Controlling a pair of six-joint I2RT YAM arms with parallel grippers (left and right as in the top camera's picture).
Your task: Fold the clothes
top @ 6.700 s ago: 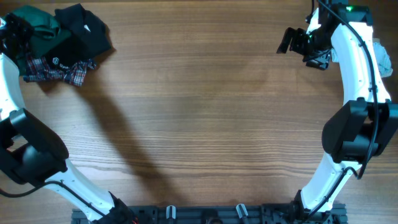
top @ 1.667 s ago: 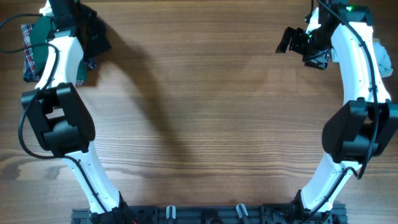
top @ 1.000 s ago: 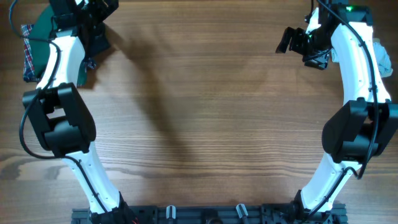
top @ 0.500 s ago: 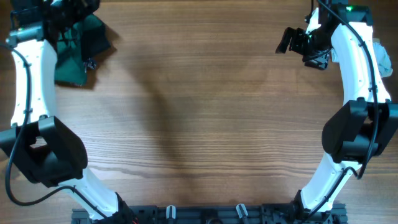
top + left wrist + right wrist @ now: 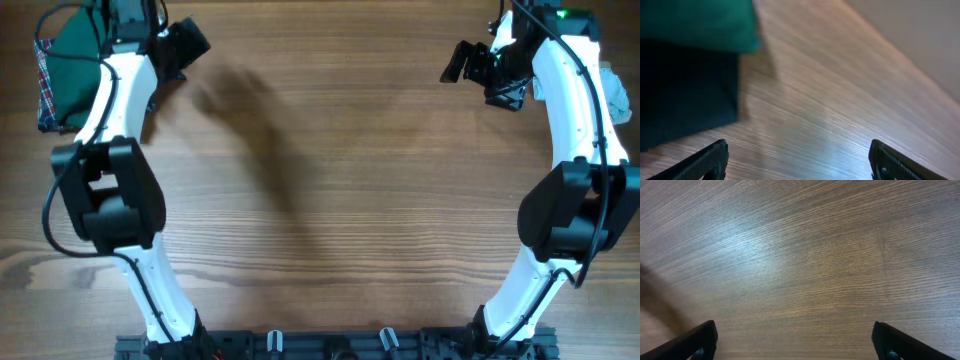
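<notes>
Swung right since a moment ago: left gripper (image 5: 799,150), jaws wide, empty.
Green garment (image 5: 695,20) ahead-left of it, near; right gripper (image 5: 795,332) spread, well apart.

Bright, even light; a soft diagonal shadow crosses the table (image 5: 380,200); wrist views show pale glare, the left one blurred.
</notes>
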